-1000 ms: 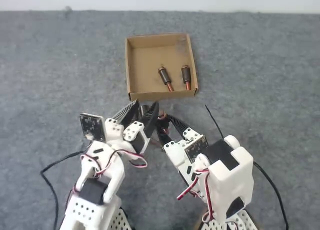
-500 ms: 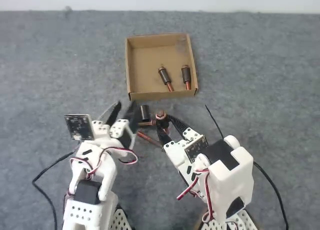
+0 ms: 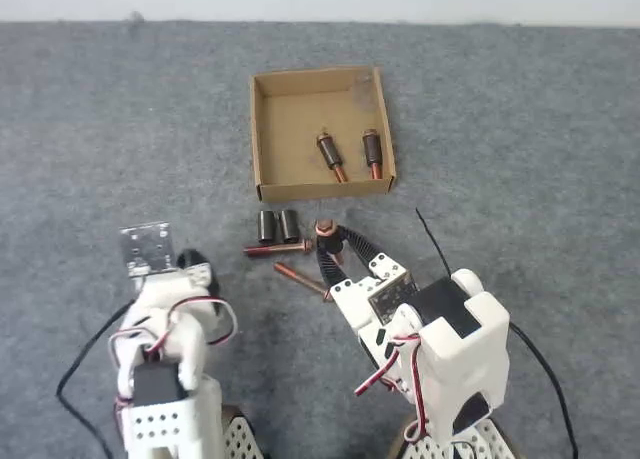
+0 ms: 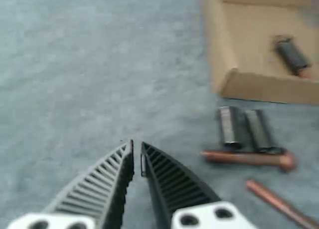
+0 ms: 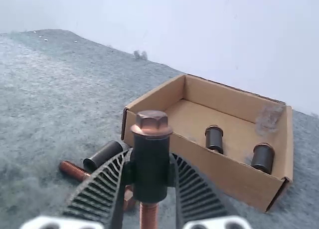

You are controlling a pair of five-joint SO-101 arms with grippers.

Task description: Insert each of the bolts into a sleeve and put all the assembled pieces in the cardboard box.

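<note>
My right gripper (image 5: 149, 184) is shut on a black sleeve with a copper bolt (image 5: 150, 154) through it, held upright just in front of the cardboard box (image 3: 262, 129). In the high view this piece (image 3: 325, 228) sits at the tip of the right arm. Two assembled pieces (image 3: 330, 156) (image 3: 373, 154) lie in the box. Two loose sleeves (image 3: 266, 224) (image 3: 290, 224) lie side by side before the box, with one bolt (image 3: 278, 247) touching them and another bolt (image 3: 300, 279) apart. My left gripper (image 4: 137, 149) is shut and holds nothing, low over the carpet, well short of the sleeves (image 4: 228, 126).
Grey carpet covers the table. The left arm (image 3: 165, 314) is folded back near its base at the front left. A black cable (image 3: 432, 241) runs beside the right arm. Bare carpet lies left and right of the box.
The left arm has drawn back from the middle toward its base, uncovering the two sleeves and both bolts. The right arm has held still with its piece.
</note>
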